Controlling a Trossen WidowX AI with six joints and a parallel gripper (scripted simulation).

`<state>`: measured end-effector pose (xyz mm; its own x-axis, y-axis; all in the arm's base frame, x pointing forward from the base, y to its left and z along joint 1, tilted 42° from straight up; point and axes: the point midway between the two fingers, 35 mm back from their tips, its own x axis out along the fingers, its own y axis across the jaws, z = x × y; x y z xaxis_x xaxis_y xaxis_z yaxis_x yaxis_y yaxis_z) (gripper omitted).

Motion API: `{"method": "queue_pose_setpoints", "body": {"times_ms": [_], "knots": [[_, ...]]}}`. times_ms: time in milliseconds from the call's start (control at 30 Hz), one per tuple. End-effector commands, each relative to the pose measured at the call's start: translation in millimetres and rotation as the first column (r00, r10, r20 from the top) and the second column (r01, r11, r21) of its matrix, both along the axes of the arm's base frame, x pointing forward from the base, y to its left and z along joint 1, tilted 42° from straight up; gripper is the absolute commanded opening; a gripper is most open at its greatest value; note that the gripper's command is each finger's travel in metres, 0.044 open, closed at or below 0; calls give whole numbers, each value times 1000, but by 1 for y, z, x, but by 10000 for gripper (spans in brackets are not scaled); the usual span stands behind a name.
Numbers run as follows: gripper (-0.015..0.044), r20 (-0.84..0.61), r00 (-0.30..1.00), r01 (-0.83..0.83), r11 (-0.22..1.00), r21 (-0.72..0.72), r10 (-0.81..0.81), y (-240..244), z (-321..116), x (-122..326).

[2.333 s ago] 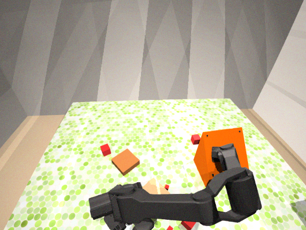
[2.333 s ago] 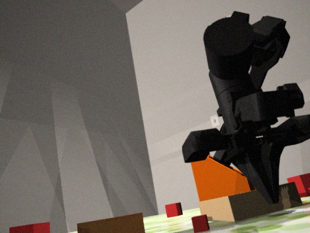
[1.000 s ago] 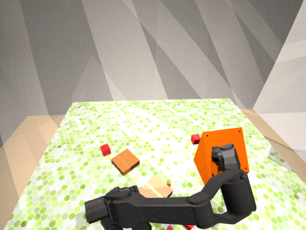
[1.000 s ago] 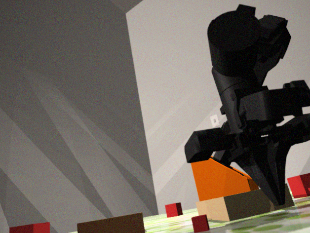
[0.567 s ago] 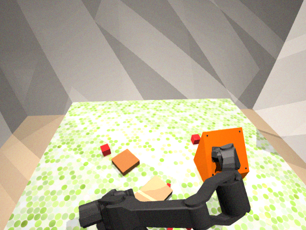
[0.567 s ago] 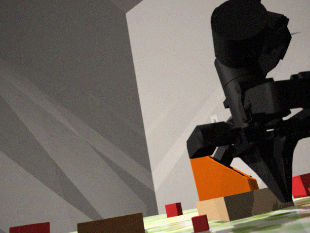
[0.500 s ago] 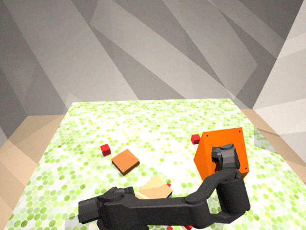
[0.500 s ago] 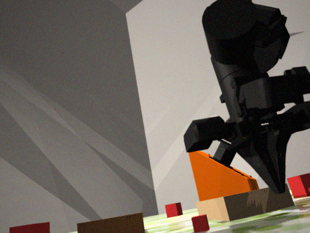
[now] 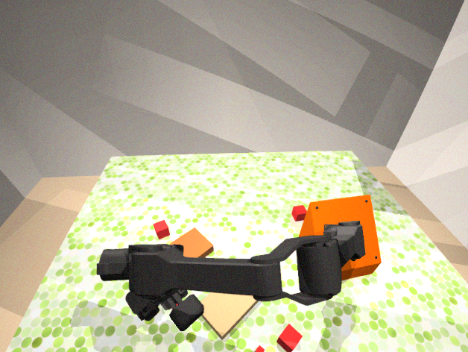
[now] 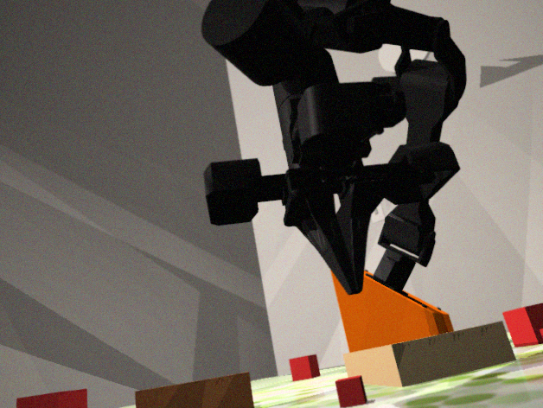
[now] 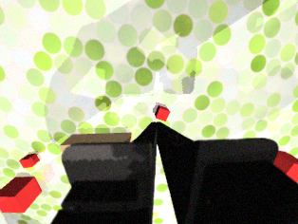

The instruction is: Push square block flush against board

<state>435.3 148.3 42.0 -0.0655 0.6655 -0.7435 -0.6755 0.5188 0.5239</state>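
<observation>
The square block (image 9: 193,242) (image 10: 193,391) is orange-brown and lies flat; the arm hides its near part in the top view. The tan board (image 9: 226,312) (image 10: 373,367) lies flat nearer to that camera, partly under the arm in the picture; its edge also shows in the wrist view (image 11: 106,138) behind a finger. Block and board stand apart, with a wide gap in the exterior view. My gripper (image 10: 354,292) (image 11: 156,126) is shut and empty. Its tips hang in the air, above the board's height in the exterior view. The fingertips are hidden in the top view.
Several red cubes lie around, one beside the block (image 9: 162,230), one by the orange base (image 9: 299,213) and one near the board (image 9: 289,338). A small red cube (image 10: 350,391) shows between block and board in the exterior view. The arm stands at the orange base (image 9: 340,215) (image 10: 381,315).
</observation>
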Motion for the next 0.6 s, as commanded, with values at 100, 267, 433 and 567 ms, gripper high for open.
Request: {"method": "queue_pose_setpoints", "body": {"times_ms": [100, 267, 433, 567], "knots": [[0, -24, 1000, 5, 1000, -4, -5, -84, -84, 28], [0, -23, 1000, -2, 1000, 0, 2, -101, -102, 31], [0, -23, 1000, -2, 1000, 0, 2, -101, -102, 31], [0, -23, 1000, -2, 1000, 0, 2, -82, -123, 30]]}}
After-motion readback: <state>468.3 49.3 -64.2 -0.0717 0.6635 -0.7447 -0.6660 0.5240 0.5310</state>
